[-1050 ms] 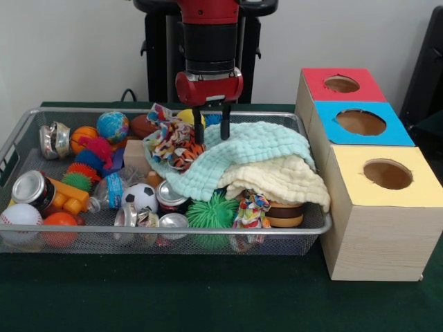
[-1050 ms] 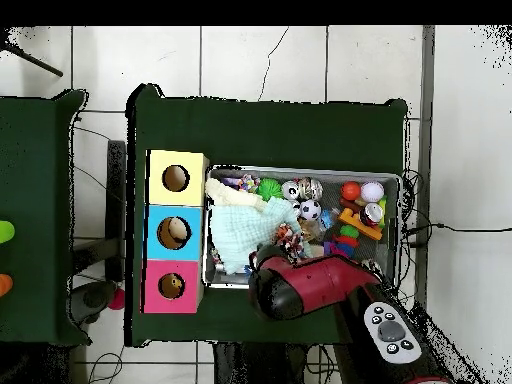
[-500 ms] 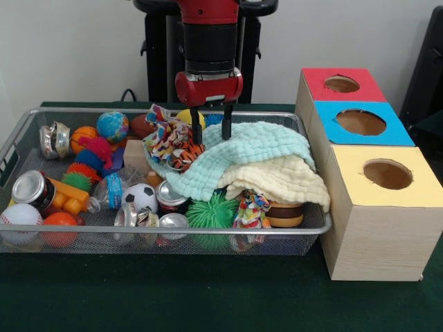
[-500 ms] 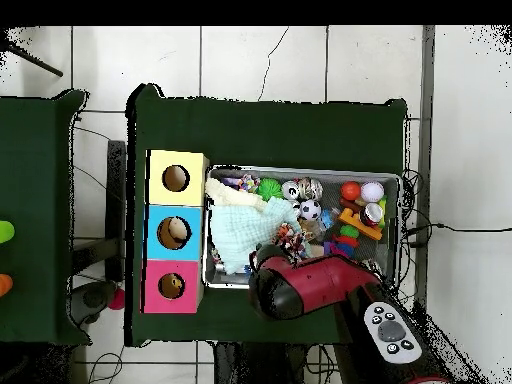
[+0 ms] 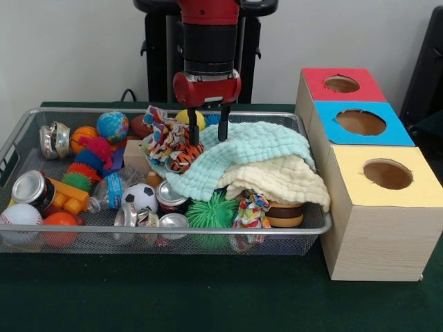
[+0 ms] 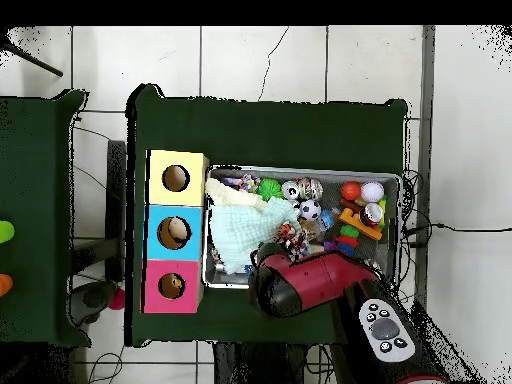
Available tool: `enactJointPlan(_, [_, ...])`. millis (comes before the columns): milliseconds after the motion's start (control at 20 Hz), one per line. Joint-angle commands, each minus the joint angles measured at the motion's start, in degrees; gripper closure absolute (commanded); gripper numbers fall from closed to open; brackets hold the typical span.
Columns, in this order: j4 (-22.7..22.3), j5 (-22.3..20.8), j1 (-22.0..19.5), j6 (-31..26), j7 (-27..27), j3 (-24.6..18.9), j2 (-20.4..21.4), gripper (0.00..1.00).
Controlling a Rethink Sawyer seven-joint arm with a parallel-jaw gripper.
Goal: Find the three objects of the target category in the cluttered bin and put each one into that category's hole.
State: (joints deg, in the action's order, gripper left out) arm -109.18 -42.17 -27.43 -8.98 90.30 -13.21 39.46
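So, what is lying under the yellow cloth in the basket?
Below the yellow cloth a brown round thing and a striped rag toy stick out near the basket rim. Anything deeper is covered by the cloth.

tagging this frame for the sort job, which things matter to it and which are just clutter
Job: wire bin; red hole, blue hole, yellow hole; end effector, open above the multicoloured rope toy. Target category not shown.

Maybe clutter: mint cloth, cream cloth, soccer ball, tin can.
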Motion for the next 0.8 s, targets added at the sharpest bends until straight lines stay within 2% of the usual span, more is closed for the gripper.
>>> enactJointPlan(50, [7.5, -3.8, -0.4, -9.4, -4.8, 0.0, 1.1, 0.0])
enactJointPlan(350, [6.9, -1.9, -1.0, -12.4, -4.4, -1.1, 3.4, 0.0])
enactJointPlan(800, [8.8, -5.4, -0.6, -12.4, -5.6, -1.3, 2.8, 0.0])
